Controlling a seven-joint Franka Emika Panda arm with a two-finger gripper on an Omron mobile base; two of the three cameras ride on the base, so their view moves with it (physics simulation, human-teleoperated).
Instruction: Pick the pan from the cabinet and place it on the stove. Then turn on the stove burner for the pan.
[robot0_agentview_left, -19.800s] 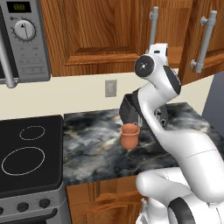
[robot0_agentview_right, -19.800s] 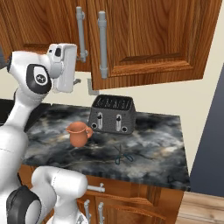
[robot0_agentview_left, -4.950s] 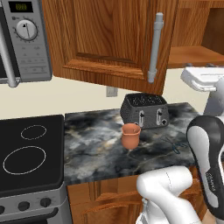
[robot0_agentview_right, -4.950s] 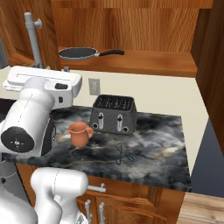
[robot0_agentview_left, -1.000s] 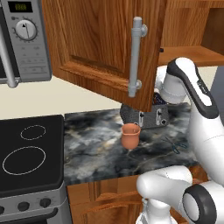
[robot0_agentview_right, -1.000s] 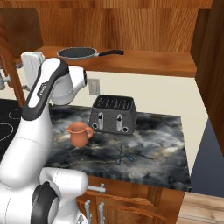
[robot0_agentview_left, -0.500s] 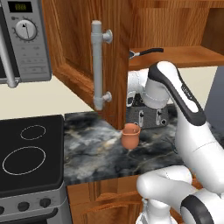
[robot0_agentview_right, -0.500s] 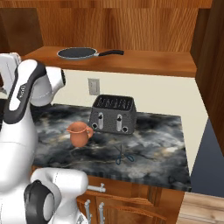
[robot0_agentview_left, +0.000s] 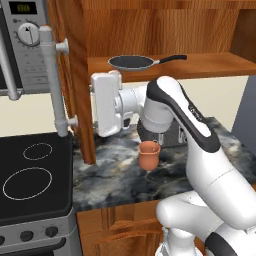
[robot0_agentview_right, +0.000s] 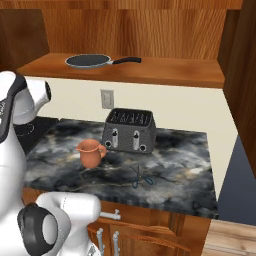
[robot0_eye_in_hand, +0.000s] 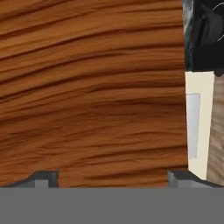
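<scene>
Item: the pan (robot0_agentview_left: 131, 62), dark and shallow, long thin handle. We find it on the bare shelf of the cabinet (robot0_agentview_left: 200, 65), toward the shelf's left end, handle lying along the shelf toward its right end. It sits flat and untouched.

Item: the cabinet door (robot0_agentview_left: 75, 85), swung wide so we see it nearly edge-on, its grey bar handle (robot0_agentview_left: 54, 82) facing the stove side.

Item: the pincer (robot0_eye_in_hand: 113, 177). In the hand view its two tips stand well apart with nothing between them, and wood grain lies close in front of them. In the left base view the white hand (robot0_agentview_left: 107, 110) is level with the door's inner face, below the shelf.

Item: the stove (robot0_agentview_left: 30, 180), black glass at the left of the tabletop (robot0_agentview_left: 115, 175); the stove burner (robot0_agentview_left: 27, 183) is its largest ring, bare.

Other stock on the tabletop: a terracotta jug (robot0_agentview_right: 90, 152) near the middle, a toaster (robot0_agentview_right: 128, 130) at the back edge, scissors (robot0_agentview_right: 140, 176) toward the front edge.

Step in hand, as we judge it: opening is done or all but done; the pick has not begun.

Next move calls for, in our view: drawing the hand clear of the door, raising it to shelf height, and bringing the parted tips over the pan's rim or handle.
</scene>
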